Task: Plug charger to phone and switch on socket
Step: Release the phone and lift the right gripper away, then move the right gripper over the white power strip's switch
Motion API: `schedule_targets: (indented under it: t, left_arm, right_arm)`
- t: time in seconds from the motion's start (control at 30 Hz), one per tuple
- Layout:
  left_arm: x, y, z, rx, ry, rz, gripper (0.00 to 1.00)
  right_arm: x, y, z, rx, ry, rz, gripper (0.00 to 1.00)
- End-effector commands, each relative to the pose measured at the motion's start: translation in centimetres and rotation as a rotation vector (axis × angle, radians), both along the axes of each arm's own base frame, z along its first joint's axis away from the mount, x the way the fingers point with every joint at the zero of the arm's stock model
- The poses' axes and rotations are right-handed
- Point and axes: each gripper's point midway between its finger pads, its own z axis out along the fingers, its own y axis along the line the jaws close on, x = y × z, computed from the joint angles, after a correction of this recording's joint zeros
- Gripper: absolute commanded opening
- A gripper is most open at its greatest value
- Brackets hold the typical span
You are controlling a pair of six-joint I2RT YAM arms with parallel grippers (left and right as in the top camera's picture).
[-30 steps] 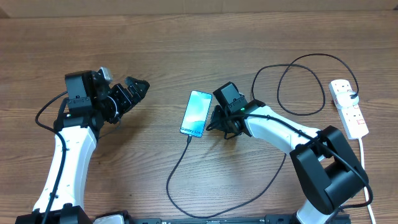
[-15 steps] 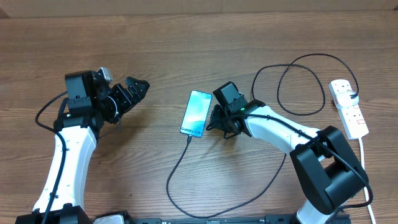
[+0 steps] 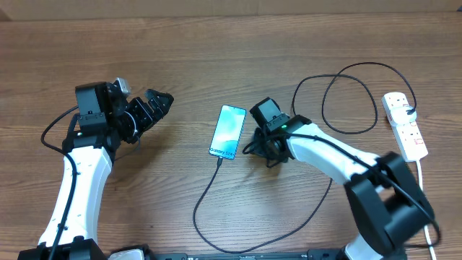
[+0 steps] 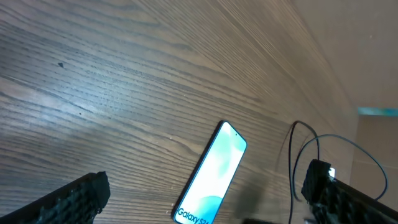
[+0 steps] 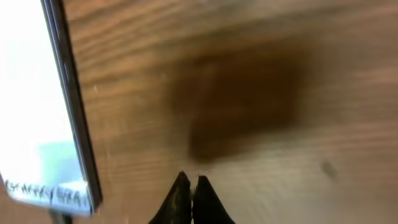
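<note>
- Overhead: right tool [image 3: 256,148] pinched shut, empty, just right of phone [image 3: 228,131]. Charger [image 3: 206,188] meets phone's near short edge, looks plugged. Socket [image 3: 404,124] far right, long axis running away from robot; right arm nearer. Left tool [image 3: 160,101] wide, well left.
- Left wrist: phone ahead, beyond the wide fingers.
- Right wrist: shut tips over bare worktop [image 5: 311,174], phone at left.

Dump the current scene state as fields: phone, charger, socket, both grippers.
phone: flat on the table, screen up and lit
charger: black cable, tip meets the phone's lower short edge, far end runs in loops to the socket
socket: white strip at far right, black plug in, switch state unreadable
left gripper: open, empty, well left of the phone
right gripper: shut, empty, just right of the phone
</note>
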Motion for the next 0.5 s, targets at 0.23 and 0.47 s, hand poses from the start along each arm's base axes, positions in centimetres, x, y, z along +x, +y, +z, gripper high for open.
schedule_targets:
  t: [0.23, 0.47]
  left_arm:
    - [0.2, 0.3, 0.6, 0.021, -0.026, -0.007, 1.0]
    - [0.2, 0.3, 0.6, 0.021, -0.026, -0.007, 1.0]
  right_arm:
    - [1.3, -3.6, 10.7, -0.021, -0.057, -0.079, 0.04]
    - [0.6, -8.8, 11.1, -0.09, 0.04, -0.205, 0.44]
